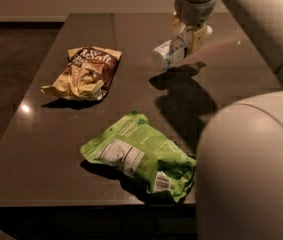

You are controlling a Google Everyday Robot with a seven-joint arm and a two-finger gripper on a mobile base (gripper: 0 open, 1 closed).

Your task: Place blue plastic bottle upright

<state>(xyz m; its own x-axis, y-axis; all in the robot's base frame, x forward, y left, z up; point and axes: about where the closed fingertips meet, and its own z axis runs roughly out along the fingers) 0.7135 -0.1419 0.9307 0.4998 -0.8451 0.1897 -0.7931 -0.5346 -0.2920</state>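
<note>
Near right: big pale robot arm housing (251,169) fills the corner, cuts off the table's near right part; dark glossy table (46,139) runs from near edge to far wall; near centre: green snack bag (140,156) lying flat, crumpled, white nutrition panel facing up, closed, contents not visible; mid left: brown and yellow chip bag (83,73) lying flat, crinkled, closed, contents not visible, well apart from the green bag; far right of centre: blue plastic bottle (167,54), small, clear body with pale bluish-white label, white base end pointing left and slightly near, lying tilted close to horizontal, not upright; bottle is off the table surface, its dark shadow (178,79) on the tabletop just below and nearer; cannot tell if there is liquid inside; gripper (187,43) comes down from above at the far right, its two yellowish fingers (199,37) clamped on the bottle's right end, bottle sticking out to the left of them; pale wrist (195,4) straight above the gripper, arm reaching off to the upper right; bottle well apart from both bags; dark floor (11,59) at far left beyond the table edge.
</note>
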